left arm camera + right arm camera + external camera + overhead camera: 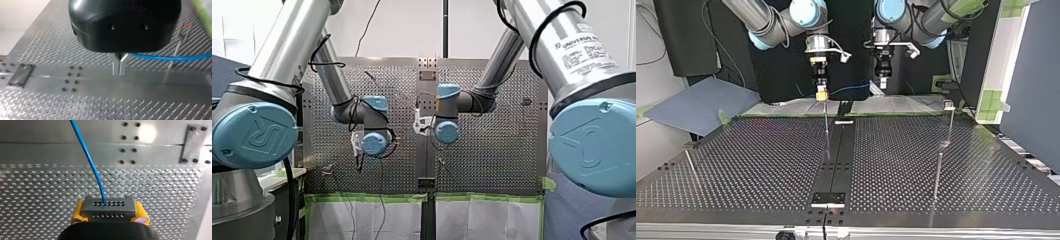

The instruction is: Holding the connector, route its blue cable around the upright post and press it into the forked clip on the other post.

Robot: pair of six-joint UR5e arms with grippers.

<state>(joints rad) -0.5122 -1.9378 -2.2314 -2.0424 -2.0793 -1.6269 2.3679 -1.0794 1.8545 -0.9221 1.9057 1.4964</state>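
Observation:
A grey connector sits between the yellow pads of my right gripper, which is shut on it. Its blue cable runs out ahead over the plate. In the top view, my right gripper hangs over a thin upright post. The blue cable spans across to my left gripper. The metal fingers of my left gripper are shut, and the blue cable leaves them sideways. A post with a clip head stands at the top view's right.
The perforated table has a dark centre strip with a bolted plate. Another thin post stands near the front right and one more at the left edge. A blue sheet lies off the table's far left.

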